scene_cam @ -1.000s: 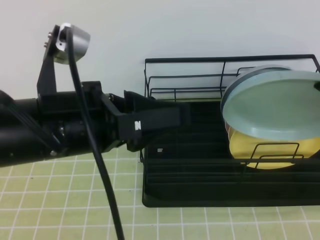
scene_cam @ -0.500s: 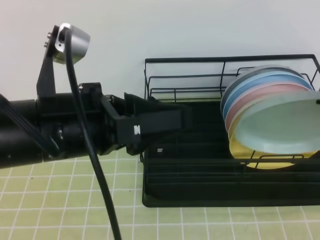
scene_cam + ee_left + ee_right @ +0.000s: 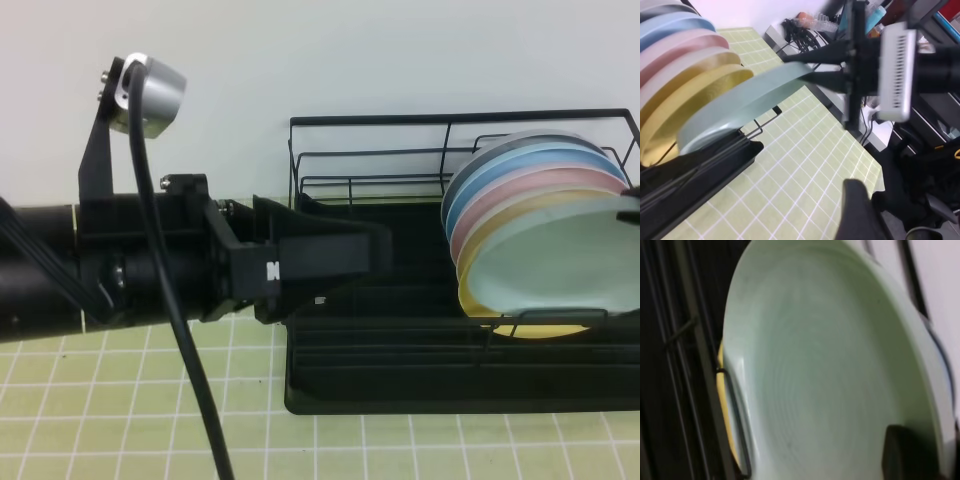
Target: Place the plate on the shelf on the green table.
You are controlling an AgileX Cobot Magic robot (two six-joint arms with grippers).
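The pale mint plate (image 3: 560, 262) leans tilted at the front of the row of plates in the black wire shelf (image 3: 400, 392), which stands on the green table (image 3: 130, 410). My right gripper (image 3: 632, 203) is shut on the plate's upper rim at the frame's right edge. The left wrist view shows the right gripper (image 3: 804, 69) pinching the plate (image 3: 740, 102) from the side. In the right wrist view the plate (image 3: 825, 380) fills the frame, with one finger pad (image 3: 905, 452) on it. My left gripper (image 3: 372, 250) hovers open and holding nothing over the shelf's left end.
Behind the mint plate stand a yellow plate (image 3: 545, 328), a pink plate (image 3: 520, 192) and a blue plate (image 3: 520, 160) in the rack's dividers. The left arm's black body (image 3: 120, 270) spans the left half. Cables and clutter (image 3: 805, 25) lie beyond the table's edge.
The mint plate has tipped down and forward, uncovering the blue, pink and yellow plates behind it. The left arm has crept slightly to the right.
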